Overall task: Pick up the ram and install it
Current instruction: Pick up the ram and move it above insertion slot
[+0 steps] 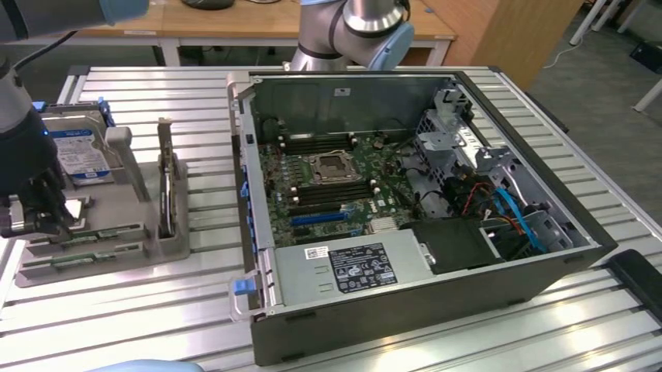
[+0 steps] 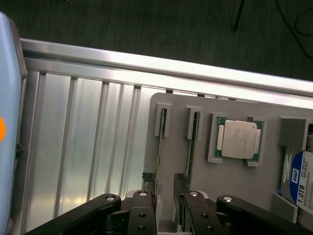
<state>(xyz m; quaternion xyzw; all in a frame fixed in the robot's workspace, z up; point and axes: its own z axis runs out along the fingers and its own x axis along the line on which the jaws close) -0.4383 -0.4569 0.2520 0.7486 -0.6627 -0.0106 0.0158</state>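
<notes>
Jaws hanging apart, clamping nothing, low over tray (image 2: pixel 234 181) on worktop (image 2: pixel 73 147); ram (image 2: pixel 160 142) standing on edge in tray slot, one end lying at jaws; second stick (image 2: pixel 192 142) slotted just beside; processor (image 2: pixel 237 139) sitting near on same tray

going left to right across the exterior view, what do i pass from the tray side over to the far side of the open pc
blue-labelled hard drive → processor socket on the motherboard → silver drive cage → blue cables
</notes>
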